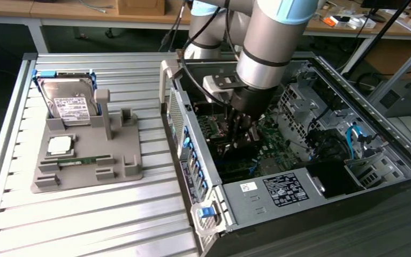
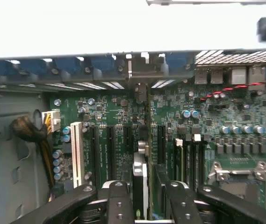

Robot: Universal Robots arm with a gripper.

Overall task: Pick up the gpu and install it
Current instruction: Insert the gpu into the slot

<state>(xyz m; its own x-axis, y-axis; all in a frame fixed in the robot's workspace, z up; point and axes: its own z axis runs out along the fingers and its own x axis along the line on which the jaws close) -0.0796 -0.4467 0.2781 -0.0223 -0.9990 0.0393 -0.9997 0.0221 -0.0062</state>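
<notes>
The gpu (image 2: 140,179) stands on edge in a slot of the green motherboard (image 2: 109,121). I see it edge-on, a thin dark card that runs toward the rear slot openings of the case. My gripper (image 2: 149,189) straddles it from above. Its black fingers (image 2: 118,196) stand on either side of the card, and green board shows in the gap on one side, so the jaws are open and not pressing the card. In the exterior view the arm reaches down into the open computer case (image 1: 213,209), and the gripper (image 1: 243,128) is low over the motherboard.
A grey holder (image 1: 84,166) on the slatted table at the exterior view's left carries a silver hard drive (image 1: 70,101) and a green memory stick (image 1: 77,159). Drive cages and cables crowd the case on the exterior view's right. A white slot (image 2: 75,154) and a cable bundle (image 2: 27,130) lie beside the card.
</notes>
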